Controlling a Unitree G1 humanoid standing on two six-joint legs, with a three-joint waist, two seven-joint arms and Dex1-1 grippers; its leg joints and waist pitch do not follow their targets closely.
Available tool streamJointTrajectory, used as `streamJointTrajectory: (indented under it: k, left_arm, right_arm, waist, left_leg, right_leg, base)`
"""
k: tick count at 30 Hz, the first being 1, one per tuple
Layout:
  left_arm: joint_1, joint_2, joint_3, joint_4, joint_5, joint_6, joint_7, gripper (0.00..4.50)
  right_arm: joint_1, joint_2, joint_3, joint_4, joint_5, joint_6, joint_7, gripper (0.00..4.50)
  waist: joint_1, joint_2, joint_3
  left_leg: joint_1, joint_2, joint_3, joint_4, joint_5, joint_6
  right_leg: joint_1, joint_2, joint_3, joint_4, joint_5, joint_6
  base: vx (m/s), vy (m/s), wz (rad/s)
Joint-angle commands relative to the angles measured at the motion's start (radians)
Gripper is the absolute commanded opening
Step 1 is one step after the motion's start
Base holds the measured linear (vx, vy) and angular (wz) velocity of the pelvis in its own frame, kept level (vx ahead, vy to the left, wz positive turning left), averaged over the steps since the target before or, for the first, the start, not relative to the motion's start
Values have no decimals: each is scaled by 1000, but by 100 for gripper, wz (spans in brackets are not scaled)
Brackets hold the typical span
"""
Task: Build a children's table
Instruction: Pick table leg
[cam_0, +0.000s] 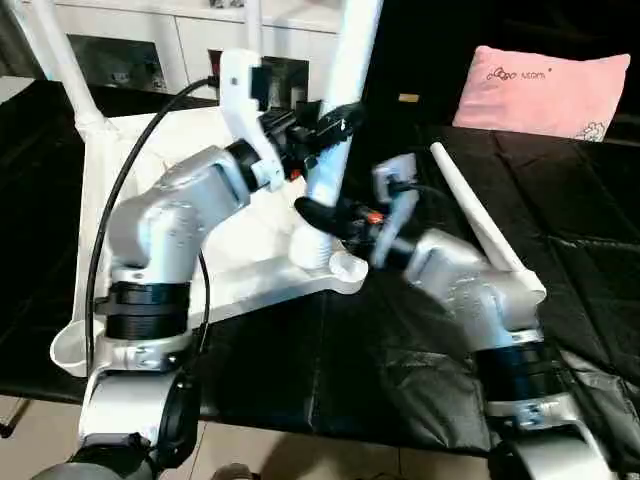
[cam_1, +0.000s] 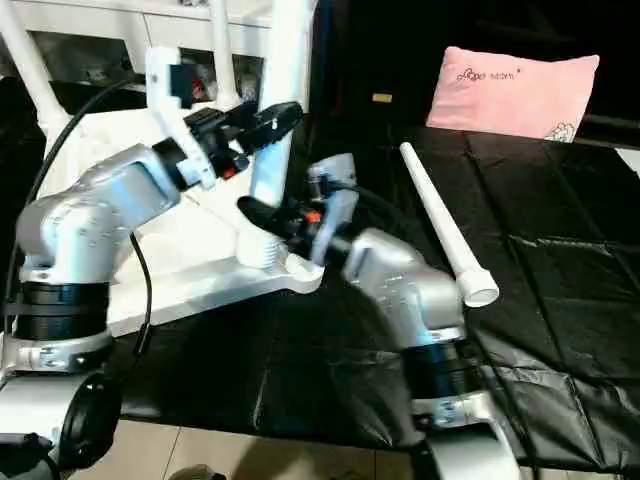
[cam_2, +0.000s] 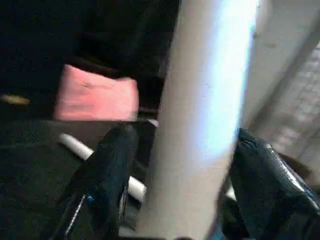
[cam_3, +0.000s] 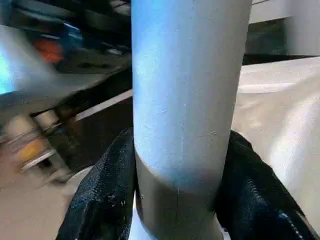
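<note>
The tabletop (cam_0: 200, 265) lies upside down at centre left of the head views, on a black cloth (cam_0: 420, 360). An upright leg (cam_0: 335, 120) is held in the air by the open corner socket (cam_0: 325, 262) at the middle of the frame. The right gripper (cam_0: 322, 215) pinches this leg low down, just above the socket; in the right wrist view its fingers (cam_3: 102, 200) press against both sides of the shaft. The left gripper (cam_0: 322, 125) brackets the same leg higher up. In the left wrist view its fingers (cam_2: 107, 170) stand beside the shaft, one with a visible gap, so it appears spread rather than clamped.

Two more legs (cam_0: 60, 60) rise at upper left, already seated. A loose leg (cam_1: 440, 225) lies on the cloth at centre right, with a pink pillow (cam_1: 515, 90) beyond it at upper right.

Step in hand, as judged: seating the third leg. The next move likely calls for lining up the shaft's lower end over the open socket before any push or twist; the loose leg then goes to the empty socket (cam_0: 70, 350) at lower left.
</note>
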Motion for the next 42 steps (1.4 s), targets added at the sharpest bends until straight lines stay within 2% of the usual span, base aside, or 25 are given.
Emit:
streamJointTrajectory:
  k: [1,5,6,9,11,13,15,23,29,34,35,37,39,42]
  left_arm:
    - [-4,6,2,3,-33,31,-42,313]
    - [-14,34,-1,19,-70,76,-112,313]
    - [-23,43,4,30,-90,96,-136,313]
    - [-31,53,5,40,-107,108,-160,313]
    - [-35,62,6,45,-128,112,-196,284]
    - [-36,66,10,41,-146,121,-220,274]
    - [-33,72,9,33,-159,129,-242,243]
    - [-12,97,-31,-2,-168,133,-312,187]
    - [-8,92,-33,-7,-180,135,-324,182]
    - [-7,90,-33,-10,-176,123,-324,182]
    - [-7,90,-33,-10,-176,123,-324,182]
    - [-9,85,-24,-8,-166,108,-304,182]
    - [-9,82,-13,-3,-154,94,-279,182]
    - [-8,84,-9,1,-133,80,-254,182]
  right_arm:
    - [-5,-16,-3,-31,27,14,55,188]
    - [-7,-89,23,-47,45,34,169,188]
    - [-9,-119,32,-51,52,42,221,188]
    - [-13,-143,40,-51,57,47,262,188]
    - [-16,-170,47,-55,72,57,319,188]
    - [-17,-183,51,-56,79,64,347,188]
    - [-18,-193,56,-56,82,67,365,188]
    - [-15,-215,67,-51,80,69,418,188]
    - [-9,-221,70,-53,73,62,424,188]
    - [-16,-212,68,-23,30,19,384,188]
    - [-16,-212,68,-23,30,19,384,223]
    - [-27,-201,57,-1,24,23,353,258]
    - [-39,-184,36,26,11,14,300,260]
    - [-54,-162,10,55,5,2,251,292]
  waist:
    - [2,9,-76]
    - [4,10,-74]
    - [4,8,-74]
    - [6,8,-75]
    - [7,5,-76]
    - [7,3,-76]
    - [7,3,-75]
    - [7,5,-76]
    - [8,5,-77]
    - [8,8,-78]
    - [8,8,-78]
    - [7,7,-78]
    - [6,7,-78]
    - [3,7,-77]
  left_leg:
    - [5,21,4,-61,-45,17]
    - [5,22,5,-61,-60,18]
    - [4,21,5,-61,-67,17]
    - [4,21,5,-60,-59,20]
    - [3,21,5,-59,-53,25]
    - [3,22,5,-58,-47,30]
    - [2,22,5,-58,-49,31]
    - [4,25,5,-58,-50,29]
    - [3,23,5,-57,-45,28]
    - [4,24,4,-57,-43,25]
    - [3,23,4,-57,-42,25]
    - [3,23,4,-56,-40,26]
    - [3,23,5,-56,-46,25]
    - [4,23,4,-58,-52,16]
  right_leg:
    - [71,-65,44,-58,23,-221]
    - [72,-66,43,-60,7,-232]
    - [74,-66,43,-63,-12,-230]
    - [74,-67,43,-62,-15,-231]
    - [75,-67,42,-61,-8,-235]
    - [73,-68,42,-60,0,-244]
    - [74,-68,41,-61,-10,-243]
    - [72,-70,42,-61,-20,-244]
    - [73,-68,41,-60,-10,-245]
    - [73,-68,40,-59,-2,-247]
    - [73,-68,40,-59,-1,-247]
    - [74,-68,41,-58,7,-250]
    - [73,-67,40,-58,3,-252]
    - [73,-67,41,-60,-21,-242]
  base:
    - [0,0,0]
    - [0,0,0]
    - [0,0,0]
    - [0,0,0]
    - [0,0,0]
    - [0,0,0]
    - [0,0,0]
    - [0,0,0]
    - [0,0,0]
    - [0,0,0]
    - [0,0,0]
    - [0,0,0]
    - [0,0,0]
    - [0,0,0]
